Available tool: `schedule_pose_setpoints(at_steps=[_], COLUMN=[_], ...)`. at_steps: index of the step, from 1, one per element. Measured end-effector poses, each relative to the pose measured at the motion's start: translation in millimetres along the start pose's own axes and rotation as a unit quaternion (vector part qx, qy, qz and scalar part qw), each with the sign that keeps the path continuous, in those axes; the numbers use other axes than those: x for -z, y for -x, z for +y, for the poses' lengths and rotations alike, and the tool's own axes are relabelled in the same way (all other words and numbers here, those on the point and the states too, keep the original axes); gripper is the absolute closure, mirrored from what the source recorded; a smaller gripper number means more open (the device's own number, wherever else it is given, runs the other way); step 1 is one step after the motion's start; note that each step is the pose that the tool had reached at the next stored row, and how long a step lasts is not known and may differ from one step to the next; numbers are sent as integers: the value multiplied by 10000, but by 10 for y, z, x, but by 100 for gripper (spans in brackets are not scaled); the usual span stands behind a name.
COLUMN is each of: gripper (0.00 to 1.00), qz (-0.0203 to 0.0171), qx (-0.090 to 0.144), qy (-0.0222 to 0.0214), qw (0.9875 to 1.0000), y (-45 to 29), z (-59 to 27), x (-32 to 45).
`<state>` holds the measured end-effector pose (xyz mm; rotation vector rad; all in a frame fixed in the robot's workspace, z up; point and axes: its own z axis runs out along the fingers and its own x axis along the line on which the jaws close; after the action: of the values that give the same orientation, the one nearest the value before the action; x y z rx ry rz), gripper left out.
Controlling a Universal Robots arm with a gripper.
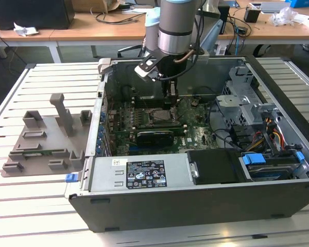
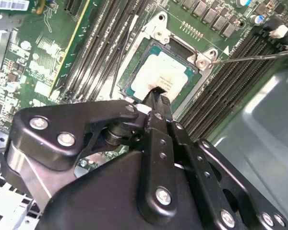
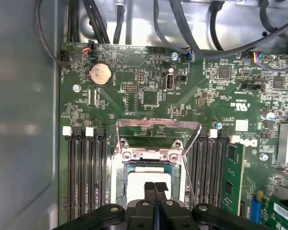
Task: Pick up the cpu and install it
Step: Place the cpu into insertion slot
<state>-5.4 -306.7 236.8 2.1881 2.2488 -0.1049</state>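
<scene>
The cpu [image 2: 159,71], a flat silver square with a thin green rim, lies flat in the motherboard socket [image 3: 116,175], seen in both wrist views. The socket's metal load plate [image 3: 158,128] stands swung open behind the cpu [image 3: 141,176]. My gripper [image 2: 158,92] hovers right over the chip's edge with its two black fingers pressed together and nothing between them. I cannot tell whether the tips touch the chip. In the exterior view the gripper [image 1: 171,96] reaches down into the open computer case [image 1: 195,195], above the middle of the board.
Memory slots [image 3: 84,172] flank the socket on both sides, and a thin lever [image 2: 249,57] sticks out beside it. A drive cage [image 1: 247,103] and cables fill the case on the exterior view's right. A grey plastic tray [image 1: 46,139] with upright blocks lies outside the case on the exterior view's left.
</scene>
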Motion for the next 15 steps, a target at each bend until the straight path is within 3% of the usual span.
schedule_pose_setpoints(at_steps=[2, 4, 11, 15], gripper=[89, 89, 89, 89], qz=[0, 0, 0, 0], qx=[0, 0, 0, 0], qy=[0, 0, 0, 0], qw=[10000, 10000, 10000, 10000], y=[2, 7, 14, 20], z=[-2, -7, -13, -20], x=[42, 153, 286, 424])
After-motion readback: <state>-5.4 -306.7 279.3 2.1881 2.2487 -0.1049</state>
